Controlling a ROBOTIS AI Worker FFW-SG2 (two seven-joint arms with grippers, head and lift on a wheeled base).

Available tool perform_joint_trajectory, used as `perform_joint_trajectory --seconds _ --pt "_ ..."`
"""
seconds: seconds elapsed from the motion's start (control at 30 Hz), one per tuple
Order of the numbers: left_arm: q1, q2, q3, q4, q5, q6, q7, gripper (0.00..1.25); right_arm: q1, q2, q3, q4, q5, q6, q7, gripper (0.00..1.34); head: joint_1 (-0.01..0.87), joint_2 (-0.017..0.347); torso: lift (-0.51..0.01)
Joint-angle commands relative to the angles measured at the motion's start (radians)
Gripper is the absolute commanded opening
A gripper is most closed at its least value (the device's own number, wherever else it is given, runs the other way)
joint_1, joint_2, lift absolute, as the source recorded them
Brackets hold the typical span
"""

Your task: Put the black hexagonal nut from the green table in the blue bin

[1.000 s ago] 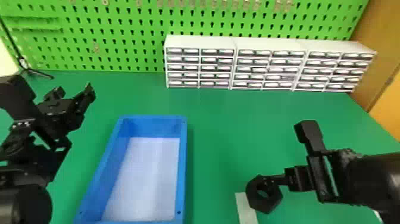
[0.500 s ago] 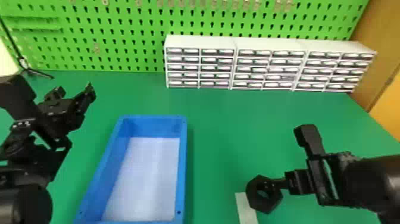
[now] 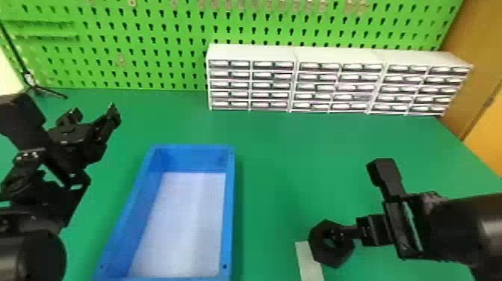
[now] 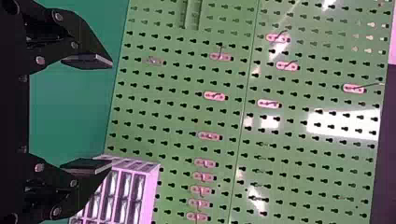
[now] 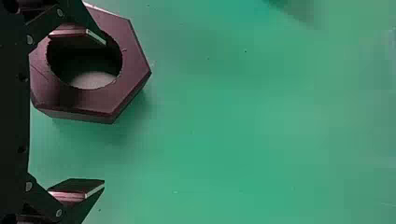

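In the head view, my right gripper (image 3: 358, 209) is over the table at the right, with the black hexagonal nut (image 3: 317, 248) by one of its fingers. The right wrist view has the gripper (image 5: 103, 112) wide open; one finger overlaps the hole of the nut (image 5: 133, 70), while the other is off beside it. Whether that finger touches the nut I cannot tell. The blue bin (image 3: 230, 209) stands left of the nut, with nothing in it. Parked at the left is my left gripper (image 3: 93, 116), its fingers (image 4: 88, 61) spread in the left wrist view, where the gripper (image 4: 111, 114) holds nothing.
A pale strip (image 3: 310, 263) lies on the green table (image 3: 284, 157) by the nut. White drawer units (image 3: 340, 56) line the back of the table, before a green pegboard (image 3: 149, 33). A thin stand (image 3: 37, 87) is at the back left.
Over the last second the right gripper has shifted slightly, its upper finger a little lower in the head view. The nut, the bin and the left arm have stayed in place.
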Motion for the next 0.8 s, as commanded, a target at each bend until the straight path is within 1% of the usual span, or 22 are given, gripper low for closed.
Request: perform_joint_trajectory --seconds 0.0,0.77 --pt "0.000 0.000 0.000 0.000 0.002 0.000 0.000 0.75 -0.008 0.000 0.008 0.018 0.000 0.006 0.000 1.10 0.692 0.008 -0.097" --pt "0.000 0.000 0.000 0.000 0.004 0.000 0.000 0.75 -0.007 -0.003 0.020 0.038 0.000 0.006 0.001 1.10 0.692 0.008 -0.097"
